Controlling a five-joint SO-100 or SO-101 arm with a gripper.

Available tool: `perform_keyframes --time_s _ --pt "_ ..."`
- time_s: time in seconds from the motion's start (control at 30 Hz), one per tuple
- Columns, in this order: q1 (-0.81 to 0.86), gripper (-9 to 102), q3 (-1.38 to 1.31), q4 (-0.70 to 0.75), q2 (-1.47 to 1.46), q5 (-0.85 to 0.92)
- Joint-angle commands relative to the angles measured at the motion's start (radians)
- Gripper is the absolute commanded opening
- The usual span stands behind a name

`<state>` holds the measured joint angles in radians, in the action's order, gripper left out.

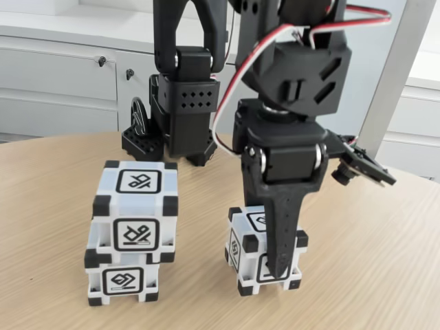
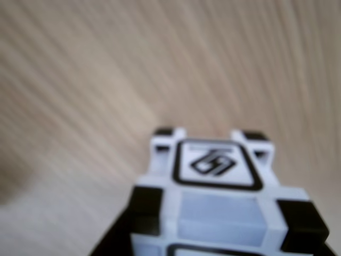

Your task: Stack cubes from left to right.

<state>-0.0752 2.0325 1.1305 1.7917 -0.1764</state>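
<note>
Cube (image 1: pixel 251 251) btwn tool (image 1: pixel 278 265) fingers

**Surfaces in front of you**

Your pale wood-grain desk (image 1: pixel 385 261) looks smooth and matt, its fine streaks running lengthwise. The three white plastic cubes with black corner blocks (image 1: pixel 137 210) have a slight sheen, and the face panels seem glossier. Your black plastic hand (image 1: pixel 278 265) appears matt, with faint printed layering. The red and white cables (image 1: pixel 357 17) look glossy.
</note>
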Motion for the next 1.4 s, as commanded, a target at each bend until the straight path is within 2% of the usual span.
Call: perform_keyframes --time_s 0.0,0.23,0.7,1.03,1.17,1.37 --pt "0.008 0 -0.020 -0.005 0.075 0.020" --pt "0.008 0 -0.029 0.009 0.230 0.075" --pt "0.018 0 -0.020 0.014 0.736 0.256" --pt "0.270 0 -0.032 0.020 0.778 0.267" --pt "0.341 0 -0.032 0.101 0.776 0.232" --pt "0.359 0 -0.035 0.327 0.753 0.169"
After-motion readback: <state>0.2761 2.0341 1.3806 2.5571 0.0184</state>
